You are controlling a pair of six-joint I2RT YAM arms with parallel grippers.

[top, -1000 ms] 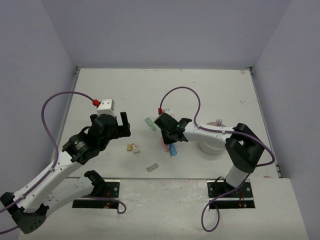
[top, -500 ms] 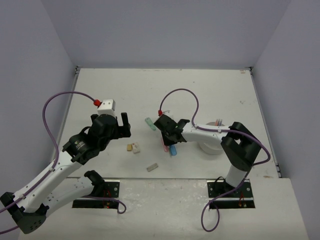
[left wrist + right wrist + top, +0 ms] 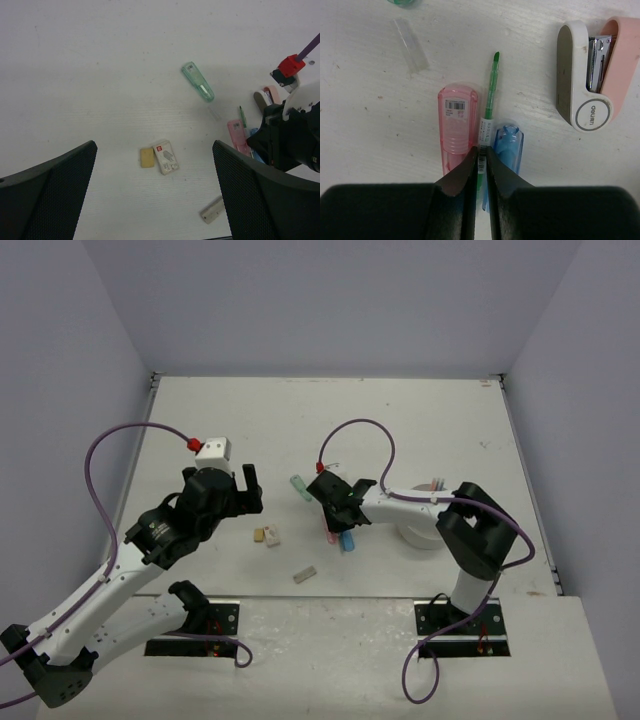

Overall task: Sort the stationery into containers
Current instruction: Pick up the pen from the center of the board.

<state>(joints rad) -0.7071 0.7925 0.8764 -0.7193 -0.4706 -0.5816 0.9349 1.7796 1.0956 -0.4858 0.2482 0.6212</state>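
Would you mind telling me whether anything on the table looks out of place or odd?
The stapler lies on its side with its arms splayed open, staples showing. A clear cap lies loose by itself near the pink piece.

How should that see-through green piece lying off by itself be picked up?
Pinch the green piece across its narrow middle, coming straight down from above. It lies flat, long and slim, with bare table along both long sides, so there is room to close in on either side.
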